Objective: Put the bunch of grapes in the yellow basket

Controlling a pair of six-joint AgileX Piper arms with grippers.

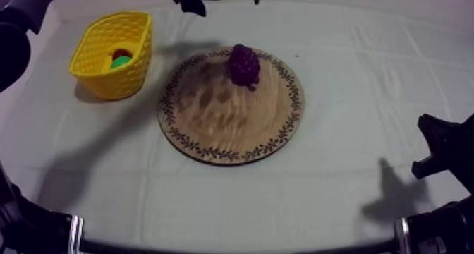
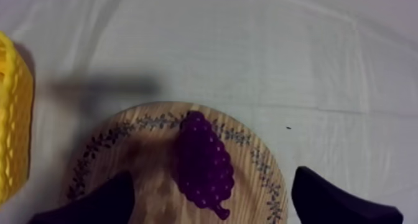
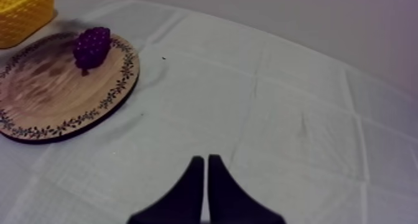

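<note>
The bunch of grapes (image 1: 243,65) is lying by the far rim of the wooden board (image 1: 211,123), its long axis pointing from the rim to the board's middle, stem end inward. My left gripper (image 2: 211,180) is hovering over it with fingers spread wide. My right gripper (image 3: 206,163) is hanging over the cloth (image 3: 280,102), fingers pressed together.

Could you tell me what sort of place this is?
Probably a robot test bench: a table under a grey-white cloth, a purple toy bunch of grapes on a round wooden board with a patterned rim, and a black robot arm at its edge.
</note>
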